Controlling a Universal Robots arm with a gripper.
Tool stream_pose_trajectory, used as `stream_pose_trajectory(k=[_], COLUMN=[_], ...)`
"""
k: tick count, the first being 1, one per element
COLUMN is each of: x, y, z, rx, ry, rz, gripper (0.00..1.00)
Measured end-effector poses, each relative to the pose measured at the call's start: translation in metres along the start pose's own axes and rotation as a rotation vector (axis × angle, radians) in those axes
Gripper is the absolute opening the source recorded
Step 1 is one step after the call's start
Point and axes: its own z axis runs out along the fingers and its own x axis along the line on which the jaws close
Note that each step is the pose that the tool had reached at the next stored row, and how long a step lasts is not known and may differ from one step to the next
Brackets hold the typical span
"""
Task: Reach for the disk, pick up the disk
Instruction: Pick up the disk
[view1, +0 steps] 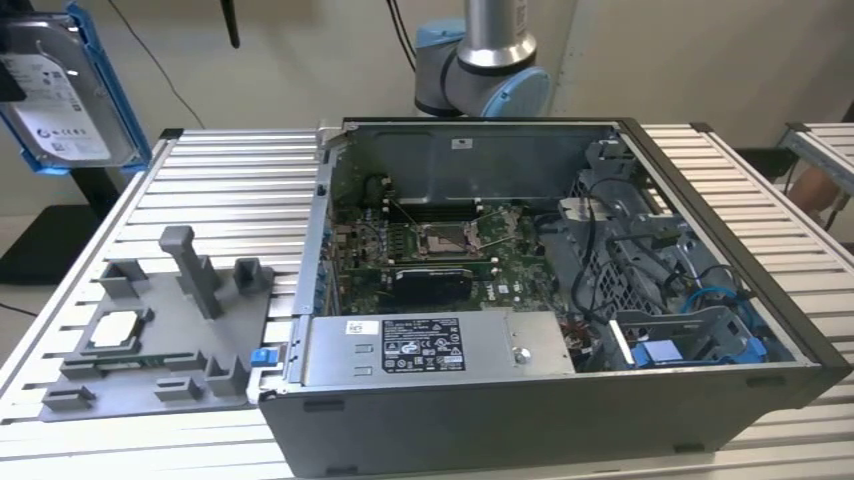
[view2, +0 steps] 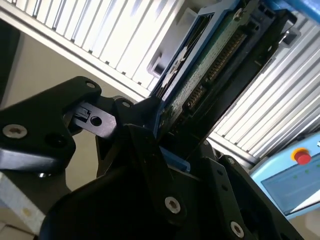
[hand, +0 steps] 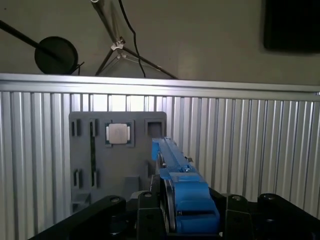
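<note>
Tool (hand: 190, 225) clamped on disk (view1: 60, 90), up over grey tray (view1: 134, 372) w/ chip (view1: 114, 328), PC case (view1: 534, 430) beside.

We're looking at a ribbed, silver metal surface (view1: 214, 170), slat after slat across its top. Two things sit directly on it. Toward the exterior view's left we have a flat grey fixture tray (view1: 160, 325) with upright posts and slots. Just beside it, toward the exterior view's right, lies the open computer case (view1: 534, 430), dark-walled, taking up most of the middle. In the first wrist view we see the tray flat on the slats.
</note>
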Motion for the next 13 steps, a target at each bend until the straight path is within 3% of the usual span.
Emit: stream_pose_trajectory(k=[7, 10, 13], x=[-0.0024, -0.0031, -0.0031], y=[-0.0003, -0.0004, -0.0004], z=[-0.0231, -0.0295, -0.0303], rx=[-0.0002, -0.0001, 0.0000], ry=[0.0001, 0.0000, -0.0005], rz=[0.000, 0.000, 0.000], gripper=[0.00, 0.00, 0.00])
